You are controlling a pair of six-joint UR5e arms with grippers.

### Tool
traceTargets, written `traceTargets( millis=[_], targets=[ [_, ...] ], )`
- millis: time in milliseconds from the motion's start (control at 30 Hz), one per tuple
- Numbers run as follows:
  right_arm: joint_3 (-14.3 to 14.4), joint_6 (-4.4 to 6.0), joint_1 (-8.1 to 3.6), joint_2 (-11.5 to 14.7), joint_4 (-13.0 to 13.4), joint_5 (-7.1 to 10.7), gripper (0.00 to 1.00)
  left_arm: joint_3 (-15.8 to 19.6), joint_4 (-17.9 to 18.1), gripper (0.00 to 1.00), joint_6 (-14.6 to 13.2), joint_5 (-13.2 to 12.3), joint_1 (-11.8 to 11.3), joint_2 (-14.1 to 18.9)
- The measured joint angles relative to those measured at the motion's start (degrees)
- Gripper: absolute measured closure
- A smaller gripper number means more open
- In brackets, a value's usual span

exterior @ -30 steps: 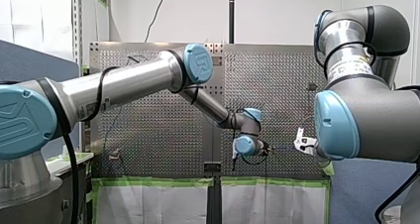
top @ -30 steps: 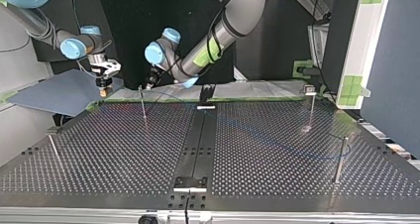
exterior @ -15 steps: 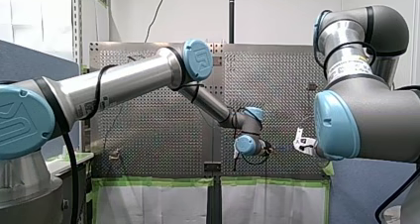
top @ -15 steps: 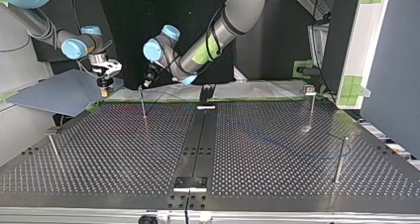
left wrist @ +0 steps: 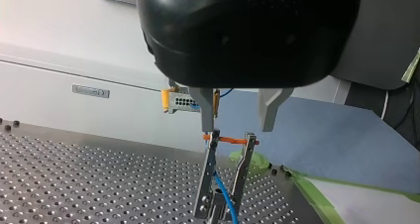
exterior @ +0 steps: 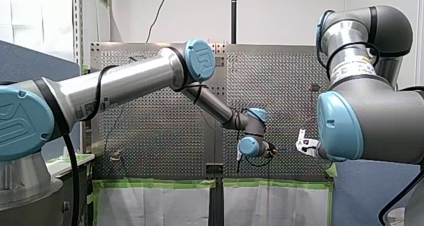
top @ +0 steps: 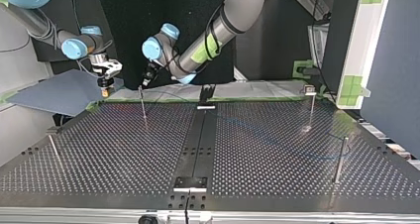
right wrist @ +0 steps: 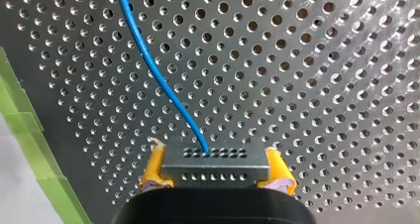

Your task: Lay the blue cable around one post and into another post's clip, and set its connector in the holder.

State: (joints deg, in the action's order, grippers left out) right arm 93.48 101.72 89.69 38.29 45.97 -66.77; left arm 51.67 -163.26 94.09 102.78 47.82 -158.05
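Currently the right gripper (right wrist: 214,159) is clamped on the grey connector (right wrist: 213,170), with a yellow pad (right wrist: 151,170) at each of its ends. From the connector's front face the blue cable (right wrist: 158,80) runs ahead over the perforated table (right wrist: 322,85). Green tape (right wrist: 34,154) marking the table edge lies just beside this gripper.

Noted for the left gripper (left wrist: 237,129): its metal fingers (left wrist: 208,110) stand apart, hold nothing, and hover just above the forked clip (left wrist: 208,177). The cable passes down between the clip's two prongs, under an orange band (left wrist: 228,140).

Top view: both grippers sit at the table's far edge. The left gripper is over the clip's post (top: 143,107); the right gripper is near the far left corner. The other posts (top: 339,159) stand well apart across the table.
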Motion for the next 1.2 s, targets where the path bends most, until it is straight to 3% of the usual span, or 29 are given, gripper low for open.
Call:
traceTargets(
  millis=[767, 933, 1200],
  targets=[
    [0.00, -0.01, 0.32, 0.00, -0.06, 0.91, 1.00, 0.24, -0.30, 0.00, 0.88, 1.05, 0.29, 0.11],
    [-0.01, -0.01, 0.34, 0.00, -0.08, 0.93, 1.00, 2.13, 0.34, 0.00, 1.06, 2.34, 0.30, 1.71],
    [-0.01, 0.02, 0.35, 0.00, 0.04, 0.93, 1.00, 6.41, 4.29, 0.00, 1.70, 5.27, 0.36, 5.91]
  ],
)
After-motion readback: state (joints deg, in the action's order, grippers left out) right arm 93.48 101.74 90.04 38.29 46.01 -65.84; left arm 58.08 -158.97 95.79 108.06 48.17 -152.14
